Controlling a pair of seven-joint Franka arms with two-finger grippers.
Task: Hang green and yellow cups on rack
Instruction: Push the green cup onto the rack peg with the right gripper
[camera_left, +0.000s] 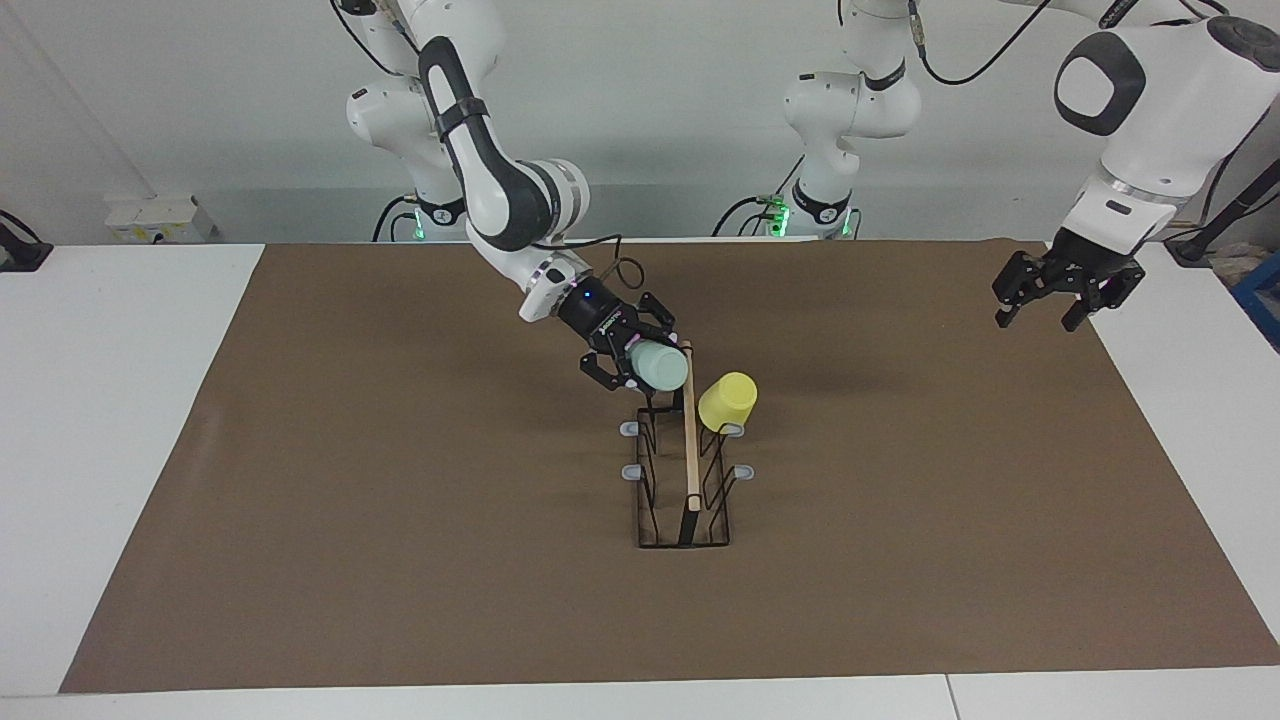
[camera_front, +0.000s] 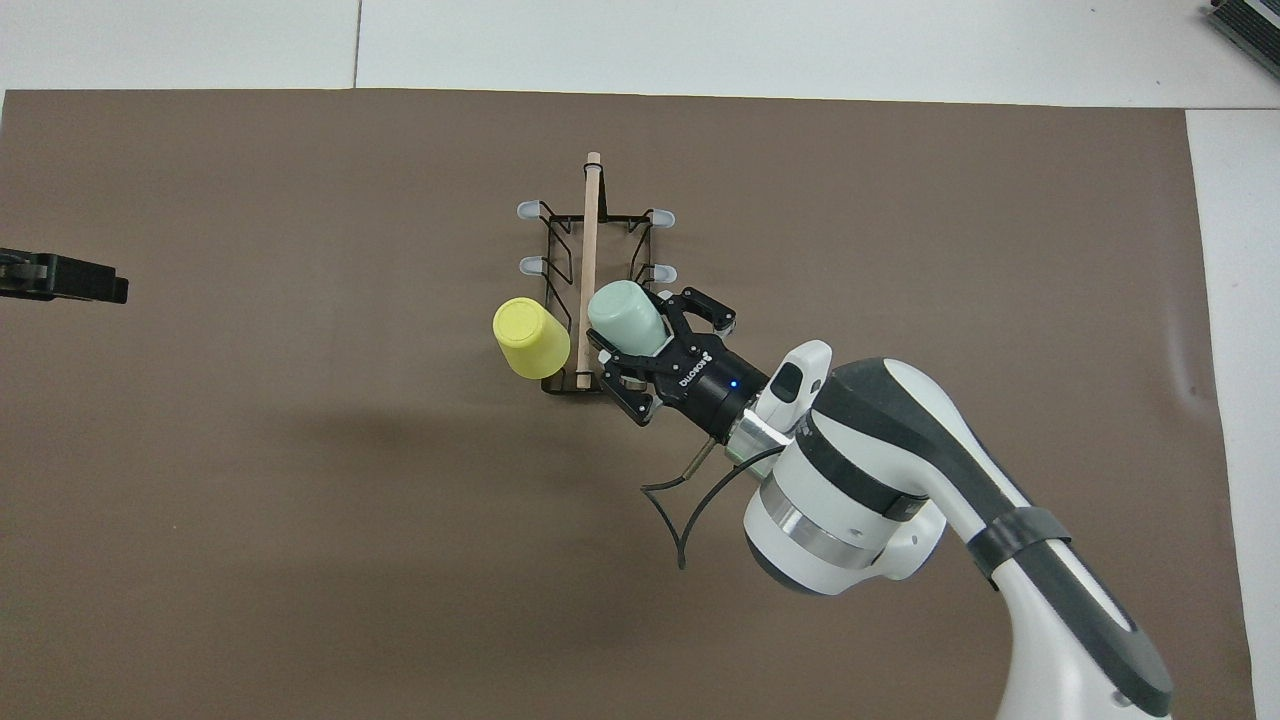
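The rack (camera_left: 683, 478) stands on the brown mat (camera_left: 400, 520) near the middle of the surface (camera_left: 120, 420), its long axis running away from the robots. It is one black wire frame with one light wooden bar (camera_front: 588, 250) along the top. Four grey-capped prongs show bare: two on each side, at the end farther from the robots. The prongs nearest the robots are covered by the cups.

There are two cups. The yellow cup (camera_left: 727, 402) hangs tilted on a prong on the side toward the left arm's end of the surface, its closed base pointing up and outward. No gripper touches it. The green cup (camera_left: 660, 366) is on the other side of the bar, toward the right arm's end, at the rack's end nearest the robots. It lies tilted, base up, just beside the bar; whether it already sits on a prong cannot be told.

There are two grippers. The right gripper (camera_left: 628, 358) reaches in slantwise from the right arm's side and its fingers (camera_front: 612, 362) are clamped on the green cup near the rim. The left gripper (camera_left: 1052, 296) hangs in the air over the mat's edge at the left arm's end, well apart from the rack, holding nothing, with its fingers apart; that arm is drawing back.
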